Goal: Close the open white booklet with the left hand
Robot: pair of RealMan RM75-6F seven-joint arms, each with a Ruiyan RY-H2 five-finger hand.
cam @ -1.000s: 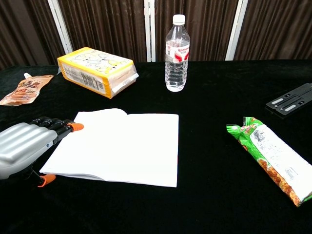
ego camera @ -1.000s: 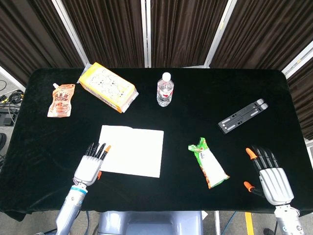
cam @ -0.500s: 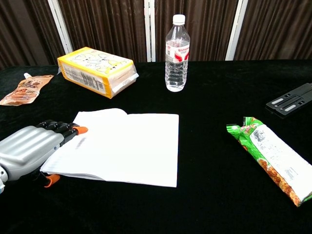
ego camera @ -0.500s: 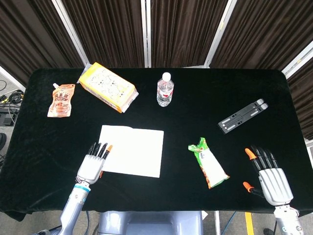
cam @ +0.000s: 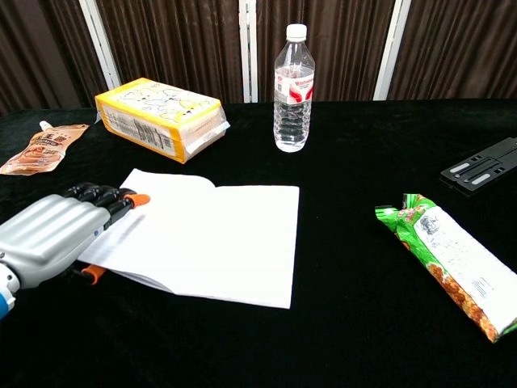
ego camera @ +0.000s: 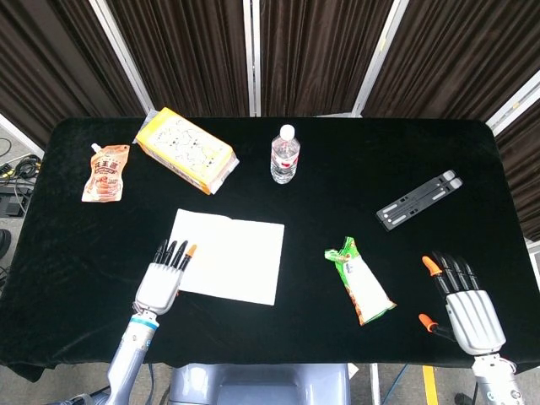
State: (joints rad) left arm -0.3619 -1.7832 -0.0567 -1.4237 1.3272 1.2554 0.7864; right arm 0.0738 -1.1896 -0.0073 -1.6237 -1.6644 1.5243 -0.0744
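The open white booklet (ego camera: 229,257) (cam: 206,236) lies flat near the table's front, left of centre. My left hand (ego camera: 162,281) (cam: 50,236) lies palm down at its left edge, fingers stretched out. The orange-tipped fingertips (cam: 136,199) reach over the left page's edge, and that page is raised slightly off the table. Whether the thumb is under the page I cannot tell. My right hand (ego camera: 466,305) is held open above the table at the front right, holding nothing.
A yellow box (ego camera: 186,150) and an orange pouch (ego camera: 106,173) sit at the back left. A water bottle (ego camera: 285,155) stands behind the booklet. A green snack bag (ego camera: 361,281) lies to its right, a black stand (ego camera: 419,201) further right.
My left hand has slid forward and right against the booklet's left edge. The left page has lifted a little and the booklet has shifted slightly right. The right hand has stayed still.
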